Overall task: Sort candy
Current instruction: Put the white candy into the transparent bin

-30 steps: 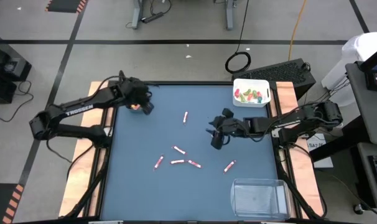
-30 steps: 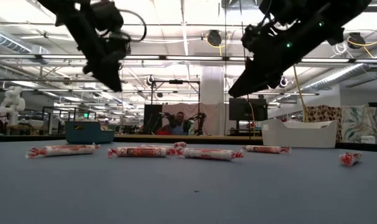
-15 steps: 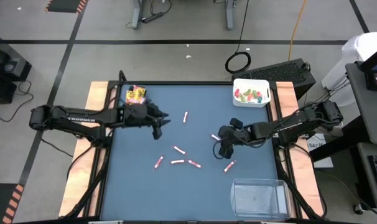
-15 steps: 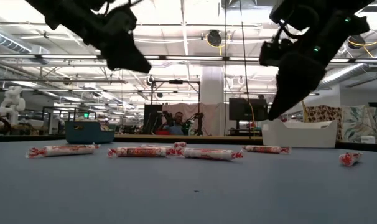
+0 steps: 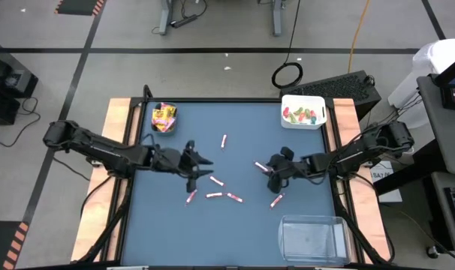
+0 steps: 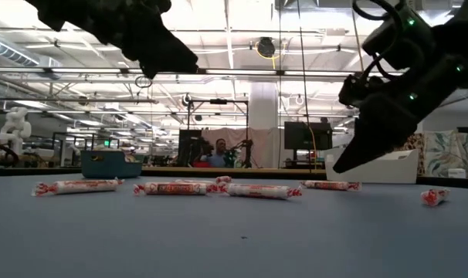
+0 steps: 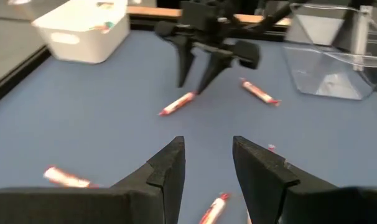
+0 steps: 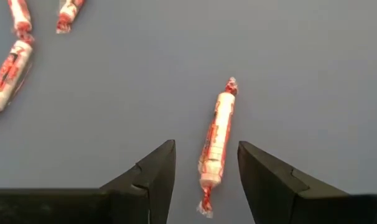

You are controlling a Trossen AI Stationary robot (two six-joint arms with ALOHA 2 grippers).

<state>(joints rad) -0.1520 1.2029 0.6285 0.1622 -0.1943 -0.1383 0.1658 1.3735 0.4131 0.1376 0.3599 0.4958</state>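
Several pink-white candy sticks lie flat on the blue table (image 5: pixel 160 225), among them one (image 5: pixel 216 181) mid-table and one (image 5: pixel 276 200) nearer the right. My right gripper (image 8: pixel 207 149) is open, low over a stick (image 8: pixel 214 140) that lies between its fingers untouched; the high view shows that stick (image 5: pixel 260 166) too. My left gripper (image 7: pixel 208 146) is open and empty, above the table left of centre (image 5: pixel 201 166). Yellow packets (image 5: pixel 164 116) sit in the teal bin (image 6: pixel 110 164) at the far left.
A white bin (image 5: pixel 303 111) with green and red pieces stands at the far right corner. A clear bin (image 5: pixel 311 236) stands at the near right. The two grippers face each other across the table's middle. A person (image 6: pixel 218 157) shows far behind the table.
My left gripper has swung from over the teal bin toward the table's middle and near side, turning to face the right arm. My right gripper has sunk toward the table, over a candy stick. No candy has moved.
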